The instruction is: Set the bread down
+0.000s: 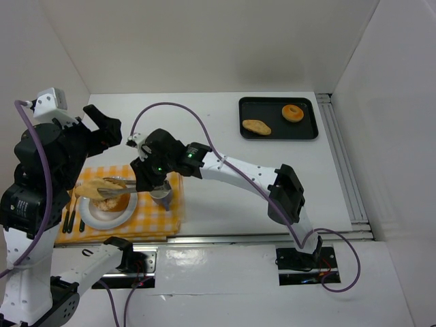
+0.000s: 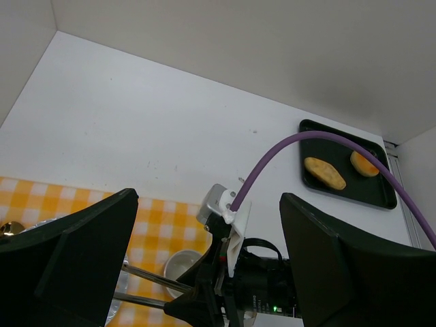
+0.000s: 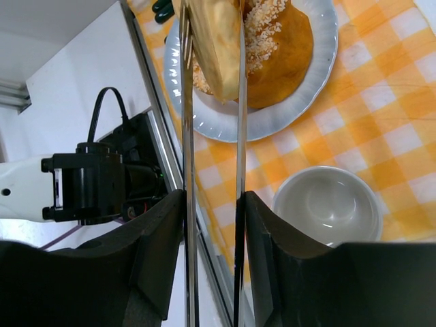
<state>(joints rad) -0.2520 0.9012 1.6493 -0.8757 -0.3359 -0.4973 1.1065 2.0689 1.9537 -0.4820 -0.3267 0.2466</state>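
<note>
My right gripper is shut on metal tongs, and the tongs pinch a pale slice of bread just over the white plate. In the right wrist view the gripper clamps both tong arms, and the slice hangs against a seeded brown bun on the plate. My left gripper is open and empty, raised above the cloth's far left; its fingers frame the right wrist below.
The plate sits on a yellow checked cloth with a small white bowl to its right and black-handled cutlery to its left. A black tray at the back right holds a long roll and a doughnut.
</note>
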